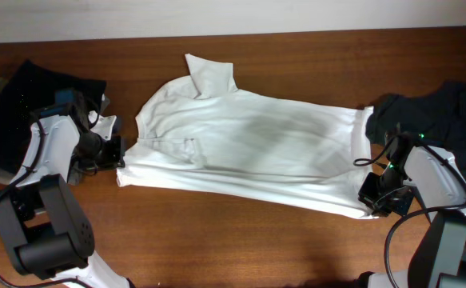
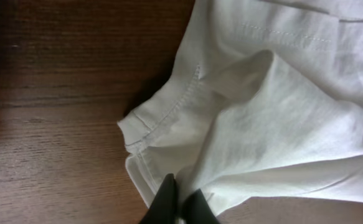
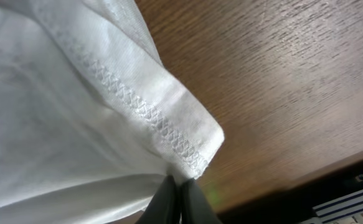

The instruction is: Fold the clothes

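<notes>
one white t-shirt (image 1: 248, 148) lies lengthwise across the middle of the wooden table (image 1: 217, 248), hem to the right, one sleeve (image 1: 210, 76) sticking out at the far edge. the cloth is wrinkled, with a shallow crease near centre.

left gripper (image 2: 180, 208): jaws pinched together on a bunched fold at the shirt's near-left corner. right gripper (image 3: 178, 198): also closed thin, on the stitched hem corner at near-right. both holds sit at the very edge of the fabric.

a dark garment (image 1: 33, 96) lies far left, apart from the shirt. a dark pile (image 1: 448, 104) lies far right, just beside or touching the hem; cannot tell which.

risks, as judged:
- the right pinch catches little more than the hem corner, so a quick lift could pull the cloth free.
- the left hold seems to take several layers, so one may slip and skew the fold.
- an uneven rise of the two arms would twist the shirt.
- the dark pile may drag along if it touches the hem.
</notes>
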Robot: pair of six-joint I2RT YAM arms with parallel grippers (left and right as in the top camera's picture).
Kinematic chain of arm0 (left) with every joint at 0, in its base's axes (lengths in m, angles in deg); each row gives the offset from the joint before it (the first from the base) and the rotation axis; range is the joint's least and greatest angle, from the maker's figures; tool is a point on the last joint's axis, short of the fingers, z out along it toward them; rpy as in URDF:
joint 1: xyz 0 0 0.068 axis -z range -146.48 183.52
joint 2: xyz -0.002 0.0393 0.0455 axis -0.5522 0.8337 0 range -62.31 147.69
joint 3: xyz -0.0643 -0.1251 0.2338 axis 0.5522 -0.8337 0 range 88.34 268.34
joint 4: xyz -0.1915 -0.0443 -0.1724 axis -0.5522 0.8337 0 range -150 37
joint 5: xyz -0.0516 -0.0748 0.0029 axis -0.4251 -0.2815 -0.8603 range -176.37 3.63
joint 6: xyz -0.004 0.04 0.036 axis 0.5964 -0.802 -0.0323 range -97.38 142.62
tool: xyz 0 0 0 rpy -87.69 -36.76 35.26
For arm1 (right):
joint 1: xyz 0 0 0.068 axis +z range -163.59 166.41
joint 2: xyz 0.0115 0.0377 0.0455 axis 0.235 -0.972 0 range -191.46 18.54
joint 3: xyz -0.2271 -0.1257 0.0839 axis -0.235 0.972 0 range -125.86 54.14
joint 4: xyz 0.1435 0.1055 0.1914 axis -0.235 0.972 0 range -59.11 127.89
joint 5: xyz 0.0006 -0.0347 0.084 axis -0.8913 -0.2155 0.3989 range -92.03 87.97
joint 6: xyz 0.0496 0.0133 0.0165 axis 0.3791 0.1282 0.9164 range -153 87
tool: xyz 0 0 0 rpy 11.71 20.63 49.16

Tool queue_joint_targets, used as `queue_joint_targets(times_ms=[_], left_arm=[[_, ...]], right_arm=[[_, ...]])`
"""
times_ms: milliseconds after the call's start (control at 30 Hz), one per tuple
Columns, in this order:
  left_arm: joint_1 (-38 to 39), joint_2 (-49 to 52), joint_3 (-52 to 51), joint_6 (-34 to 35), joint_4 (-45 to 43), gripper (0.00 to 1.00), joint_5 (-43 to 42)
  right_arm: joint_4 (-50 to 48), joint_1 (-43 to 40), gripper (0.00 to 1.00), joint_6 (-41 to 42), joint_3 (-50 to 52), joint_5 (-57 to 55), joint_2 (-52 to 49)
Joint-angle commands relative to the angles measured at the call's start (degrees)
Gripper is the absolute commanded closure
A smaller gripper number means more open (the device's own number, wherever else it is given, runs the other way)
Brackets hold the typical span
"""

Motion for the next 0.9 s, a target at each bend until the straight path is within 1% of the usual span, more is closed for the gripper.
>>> queue_joint_targets(times_ms=[0,33,67,133,200,233,267,333,367,400,467,533,567,733,767,833,867], left_arm=[[-0.57,0.02,0.85,-0.13,0.55,0.53,2.10],[-0.57,0.02,0.85,-0.13,0.94,0.50,2.12],[-0.57,0.02,0.87,-0.13,1.11,0.48,2.12],[-0.57,0.00,1.27,-0.15,1.38,0.47,1.86],[-0.44,0.00,4.13,-0.24,2.25,0.47,-2.08],[-0.02,0.00,6.60,-2.23,2.93,0.46,-4.98],[0.74,0.00,8.37,-4.70,3.17,0.43,-9.25],[4.00,0.02,9.16,-10.03,1.66,0.42,-15.32],[6.80,0.61,9.09,-12.26,0.04,0.42,-14.80],[9.64,1.64,9.09,-13.07,-1.99,0.42,-14.62],[14.38,4.61,9.11,-13.03,-5.16,0.42,-11.78],[18.21,8.44,9.11,-11.82,-6.45,0.42,-8.39],[20.02,10.58,9.11,-11.21,-7.17,0.42,-8.41],[24.87,13.31,9.11,-11.06,-11.80,0.40,-7.19],[25.62,13.31,9.11,-11.06,-12.00,0.41,-5.22],[26.56,13.64,9.09,-11.08,-12.04,0.50,-3.37],[26.99,13.64,9.11,-11.06,-12.09,0.69,-3.28]], right_arm=[[0.48,-0.33,0.76,1.07,0.35,-4.68,0.39],[0.55,-0.33,0.71,1.09,0.33,-4.42,0.42],[0.52,-0.39,0.69,1.14,0.17,-3.32,0.42],[0.92,-1.07,0.69,1.16,-0.96,-1.11,0.61],[1.49,-1.79,0.68,0.98,-3.06,-0.68,1.44],[1.49,-1.77,0.68,-0.48,-4.35,0.42,2.23],[1.20,-1.77,0.68,-2.34,-5.42,2.56,2.84],[-0.70,-1.77,0.67,-7.15,-7.17,7.15,3.72],[-1.60,-1.75,0.66,-8.33,-7.76,9.25,3.74],[-2.29,-1.75,0.64,-8.28,-8.02,10.97,3.74],[-3.04,-1.77,0.62,-8.28,-8.02,12.44,3.74],[-2.95,-1.70,0.61,-8.28,-8.00,12.63,3.74],[-2.80,-1.70,0.60,-8.28,-8.00,12.61,3.74],[-3.19,-1.70,0.59,-8.26,-8.00,12.61,3.74],[-3.17,-1.70,0.58,-8.28,-8.00,12.61,3.74],[-3.17,-1.73,0.58,-8.26,-8.00,12.61,3.72],[-3.21,-1.73,0.58,-8.28,-8.00,12.59,3.72]])
